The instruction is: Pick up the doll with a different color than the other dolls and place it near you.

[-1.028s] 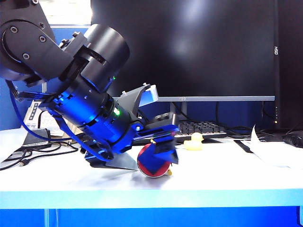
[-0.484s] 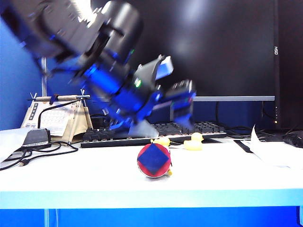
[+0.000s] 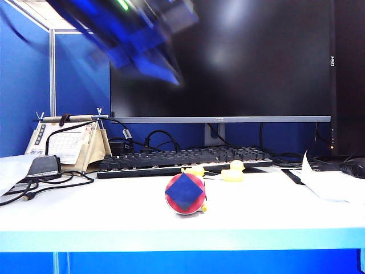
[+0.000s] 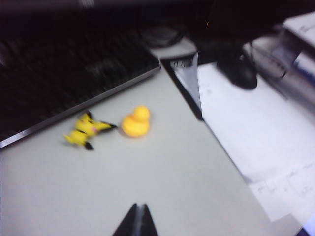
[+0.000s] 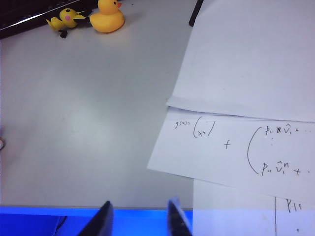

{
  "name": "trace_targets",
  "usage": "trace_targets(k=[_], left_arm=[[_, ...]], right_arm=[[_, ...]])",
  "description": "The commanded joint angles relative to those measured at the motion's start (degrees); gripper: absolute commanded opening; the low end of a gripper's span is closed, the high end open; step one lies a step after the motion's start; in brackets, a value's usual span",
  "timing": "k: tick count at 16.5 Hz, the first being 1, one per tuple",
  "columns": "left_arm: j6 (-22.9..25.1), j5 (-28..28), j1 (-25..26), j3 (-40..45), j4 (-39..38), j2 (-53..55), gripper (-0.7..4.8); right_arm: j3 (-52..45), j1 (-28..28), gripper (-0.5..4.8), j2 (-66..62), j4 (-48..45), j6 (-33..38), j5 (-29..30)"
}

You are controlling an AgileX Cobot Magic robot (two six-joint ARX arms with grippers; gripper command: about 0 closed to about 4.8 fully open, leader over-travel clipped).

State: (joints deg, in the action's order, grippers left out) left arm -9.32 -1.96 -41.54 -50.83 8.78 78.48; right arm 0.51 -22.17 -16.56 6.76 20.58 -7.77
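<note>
The doll (image 3: 185, 194) is seen resting on the surface (image 3: 114, 214), blue diamond facing near; round, no long axis. Left gripper (image 4: 137, 216), raised, jaws closed empty; right gripper (image 5: 138, 212), beside handwritten paper (image 5: 236, 147) at the table's front edge, jaws parted.

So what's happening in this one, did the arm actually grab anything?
Nothing is held. The red ball-shaped doll with a blue diamond patch sits on the white table, ahead of the yellow rubber duck and the yellow pointy-eared figure. The left gripper is shut and empty, high above the table. The right gripper hangs part open at the table's front edge, beside handwritten papers.
</note>
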Motion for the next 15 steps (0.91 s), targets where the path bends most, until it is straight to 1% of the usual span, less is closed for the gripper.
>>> trace_targets(k=[1,2,3,4,5,6,7,9,10,11,12,13,14,15], left_arm=[[0.52,-5.62,0.02,9.86,-0.50,-14.62,0.17],[-0.46,-5.97,0.00,13.53,-1.53,-19.56,0.18],[-2.78,-5.99,-0.04,19.17,-2.62,-26.82,0.17],[-4.72,-7.21,-0.04,23.93,-4.87,-33.81,0.18],[-6.29,-10.32,-0.07,29.79,-10.08,-44.98,0.18],[-6.38,-11.37,-0.07,32.28,-13.40,-51.12,0.18],[-6.40,-14.23,-0.04,35.56,-20.72,-62.69,0.18],[-9.33,-19.50,-0.04,38.36,-29.59,-78.29,0.18],[-12.07,-24.48,-0.07,38.40,-32.44,-77.44,0.18],[-12.15,-24.39,-0.07,38.75,-32.61,-75.97,0.18],[-12.33,-22.93,-0.11,39.52,-32.46,-75.89,0.18],[-12.98,-22.88,-0.11,40.81,-33.31,-76.70,0.18],[-13.25,-25.20,-0.11,42.01,-35.43,-78.05,0.18],[-13.55,-26.10,-0.11,42.77,-36.72,-78.16,0.18]], right_arm=[[-0.13,-0.07,1.44,0.11,-1.01,0.20,-0.04],[-0.13,-0.09,1.44,0.11,-1.01,0.20,-0.02],[-0.13,-0.09,1.44,0.11,-1.01,0.20,-0.04],[-0.13,-0.09,1.44,0.11,-1.01,0.20,-0.02],[-0.13,-0.09,1.44,0.11,-0.98,0.20,-0.04],[-0.13,-0.09,1.44,0.11,-1.01,0.20,-0.04],[-0.13,-0.09,1.44,0.11,-1.01,0.20,0.07],[-0.13,-0.09,1.44,0.11,-0.96,0.20,-0.15],[-0.11,0.02,1.44,-0.11,-1.14,0.17,-0.09],[-0.13,-0.17,1.44,0.74,-0.48,0.20,1.95],[-0.13,-0.09,1.44,0.94,-0.48,0.17,1.27],[-0.11,-0.07,1.44,1.60,-0.79,0.20,0.85],[-0.11,-0.15,1.44,2.01,-0.83,0.20,1.42],[-0.11,-0.13,1.45,2.03,-0.96,0.20,1.29]])
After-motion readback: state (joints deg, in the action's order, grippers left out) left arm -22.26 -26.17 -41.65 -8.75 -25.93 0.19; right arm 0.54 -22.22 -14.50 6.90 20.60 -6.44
